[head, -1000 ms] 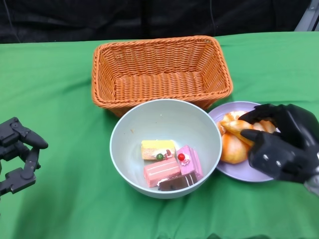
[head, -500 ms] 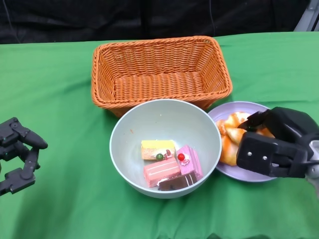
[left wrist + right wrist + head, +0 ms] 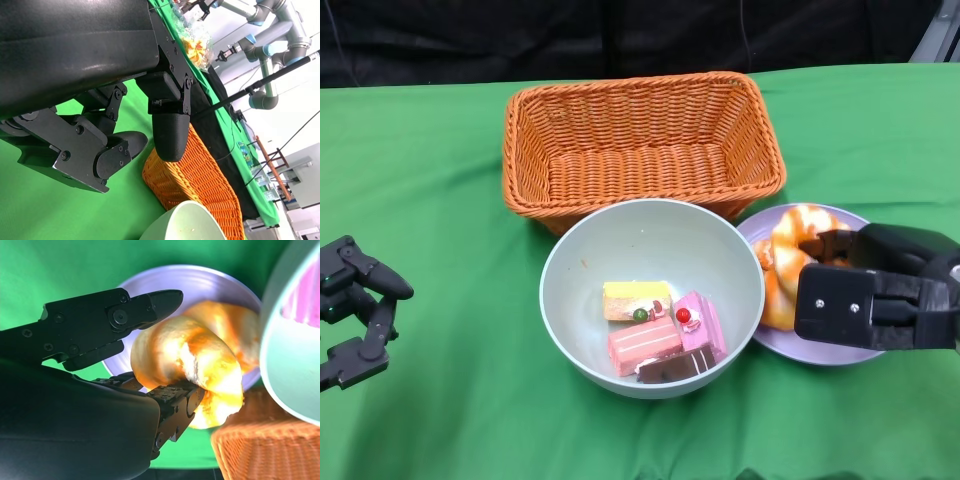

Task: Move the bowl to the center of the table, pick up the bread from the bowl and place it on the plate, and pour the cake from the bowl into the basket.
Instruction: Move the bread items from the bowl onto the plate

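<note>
A pale green bowl [image 3: 570, 250] sits mid-table and holds several small cakes [image 3: 655, 335]. Behind it stands the orange wicker basket [image 3: 630, 85]. To the bowl's right, glossy bread [image 3: 798, 228] lies on the purple plate [image 3: 820, 350]. My right hand [image 3: 875, 290] hovers over the plate's near side. In the right wrist view, its fingers [image 3: 150, 305] reach either side of the bread [image 3: 185, 355], and a gap shows under the upper one. My left hand [image 3: 355, 310] rests at the table's left, fingers nearly closed, holding nothing.
Green cloth covers the table. The basket [image 3: 200, 175] nearly touches the bowl's far rim, and the plate [image 3: 200, 285] touches the bowl [image 3: 290, 340]. Robot arms and stands show far off in the left wrist view.
My right hand has turned and spread its fingers wider over the plate, uncovering more of the bread. The left hand has barely moved.
</note>
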